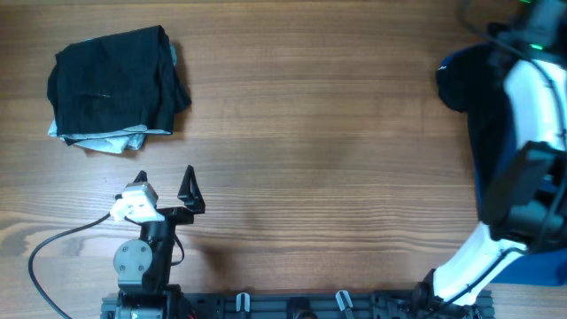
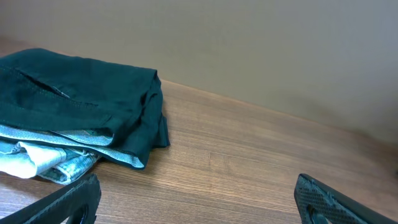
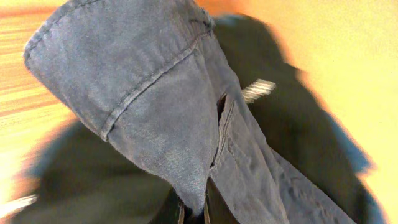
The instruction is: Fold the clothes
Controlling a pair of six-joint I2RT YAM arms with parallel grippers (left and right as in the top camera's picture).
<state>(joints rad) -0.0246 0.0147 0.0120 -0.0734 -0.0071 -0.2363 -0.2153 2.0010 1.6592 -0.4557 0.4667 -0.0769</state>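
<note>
In the right wrist view, the mid-blue denim shorts (image 3: 155, 93) fill the frame, with a seam and a slit showing. My right gripper (image 3: 193, 211) is shut on a hanging point of their fabric, over a dark shape beneath. In the overhead view, dark blue cloth (image 1: 461, 75) shows beside the right arm (image 1: 532, 97) at the far right; that gripper itself is hidden there. My left gripper (image 1: 166, 182) (image 2: 198, 193) stands wide open over bare wood near the front left, holding nothing.
A folded black garment (image 1: 115, 84) (image 2: 74, 93) with pale trim (image 1: 111, 142) (image 2: 37, 155) lies at the back left, just beyond the left gripper. A blue object (image 1: 540, 266) sits at the front right edge. The left arm's cable (image 1: 53, 244) loops at the front left.
</note>
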